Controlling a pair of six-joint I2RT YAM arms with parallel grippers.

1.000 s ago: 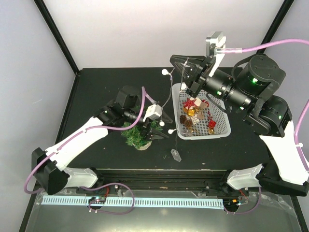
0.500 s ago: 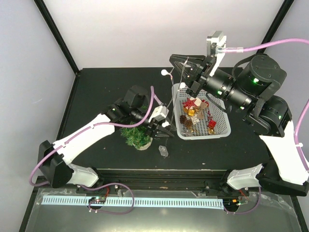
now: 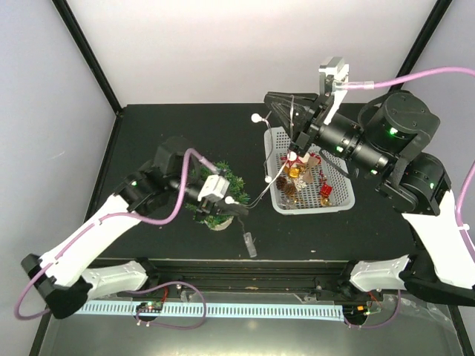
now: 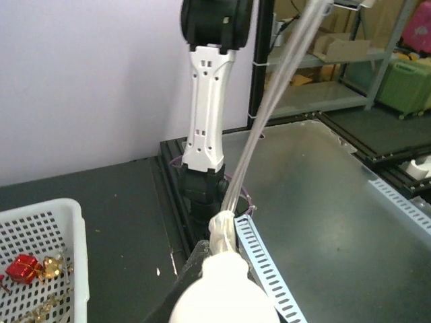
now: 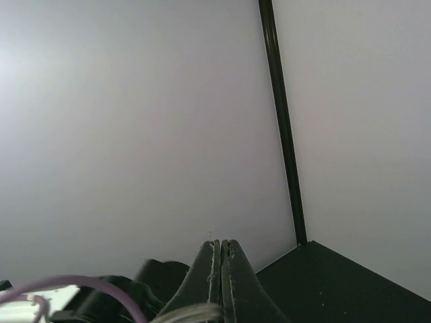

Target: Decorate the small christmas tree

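The small christmas tree [image 3: 210,215] stands left of centre, partly hidden under my left gripper [image 3: 239,207]. That gripper is shut on a white bulb [image 4: 223,301] of a clear-wired light string [image 3: 276,167]. The bulb fills the bottom of the left wrist view, and the wire [image 4: 269,111] runs up and away from it. The string climbs to my right gripper [image 3: 269,97], raised above the basket's far corner. Its fingers [image 5: 214,269] are pressed together, with wire strands [image 5: 192,313] crossing their base. Three more bulbs [image 3: 256,116] [image 3: 269,180] hang along the string.
A white mesh basket [image 3: 347,199] of red and gold ornaments and pinecones sits right of the tree. A small clear piece [image 3: 249,243] on the string's end hangs in the air over the table's front part. A black frame post [image 5: 283,121] stands at the far corner.
My left gripper has closed on the bulb and pulled back left over the tree. The clear end piece swung left in the air. The right gripper shifted slightly.
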